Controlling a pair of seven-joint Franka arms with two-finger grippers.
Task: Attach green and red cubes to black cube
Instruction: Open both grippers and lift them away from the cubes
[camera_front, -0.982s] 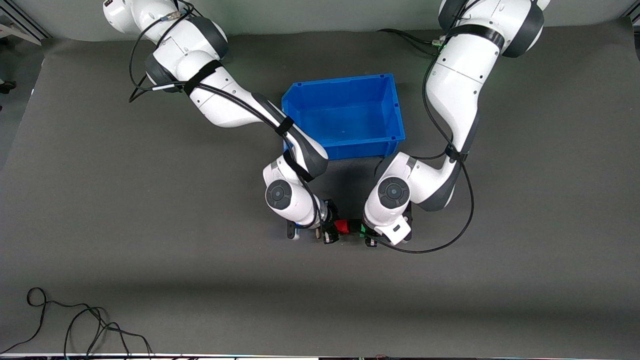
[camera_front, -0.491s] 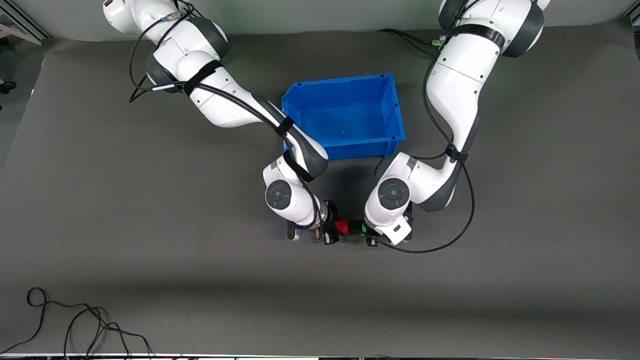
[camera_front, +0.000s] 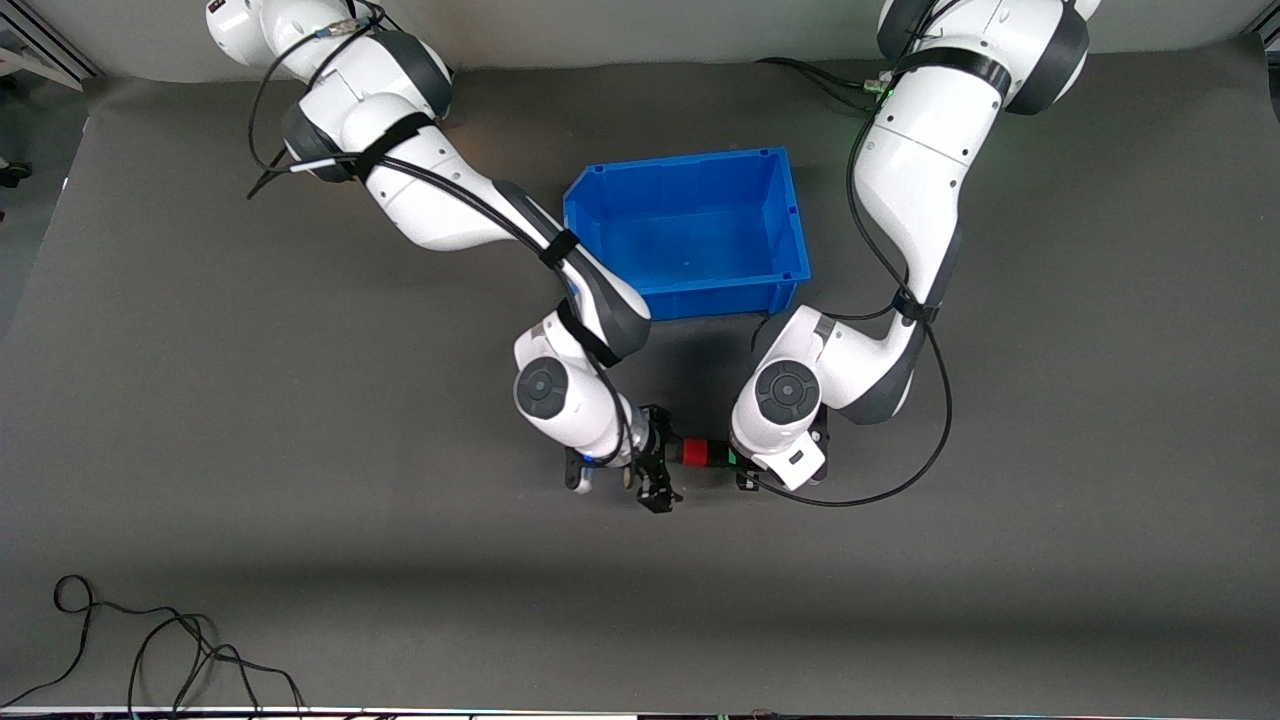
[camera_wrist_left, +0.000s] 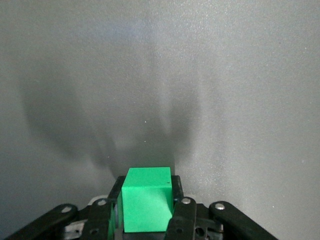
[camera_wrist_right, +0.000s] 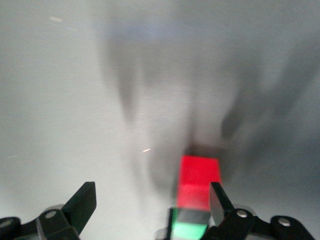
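The red cube (camera_front: 694, 453), the black cube (camera_front: 714, 455) and the green cube (camera_front: 729, 457) sit joined in a row, with the black cube in the middle. My left gripper (camera_front: 740, 468) is shut on the green cube (camera_wrist_left: 146, 200), and its fingers (camera_wrist_left: 177, 192) press both sides of it. In the left wrist view the green cube hides the other two. My right gripper (camera_front: 660, 470) is open beside the red end. In the right wrist view the gripper (camera_wrist_right: 151, 205) stands wide open. The red cube (camera_wrist_right: 200, 185) lies close to one finger (camera_wrist_right: 220, 202), ahead of the black cube (camera_wrist_right: 192, 216) and the green cube (camera_wrist_right: 190, 231).
A blue bin (camera_front: 690, 290) stands farther from the front camera than the cubes, between the two arms. A loose black cable (camera_front: 150, 640) lies at the table's near edge toward the right arm's end.
My right gripper has opened, let go of the red cube and drawn back a little toward the right arm's end. The left gripper still holds the green cube, with the row now joined.
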